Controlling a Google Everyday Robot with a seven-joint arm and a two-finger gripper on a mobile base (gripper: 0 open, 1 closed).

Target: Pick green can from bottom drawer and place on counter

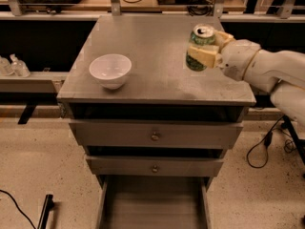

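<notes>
Camera view: your frame cut off bottom drawer point(152, 206) at lower edge; arm point(269, 69) ran out past right edge. Pale finger point(205, 55) covered middle of can point(202, 36); can's base was clear of counter point(152, 42). Your gripper point(202, 51) was clenched around can, upright, over counter's right side. Count: one can, one bowl point(110, 69) on counter's left, three drawers, only bottom drawer pulled out.
</notes>
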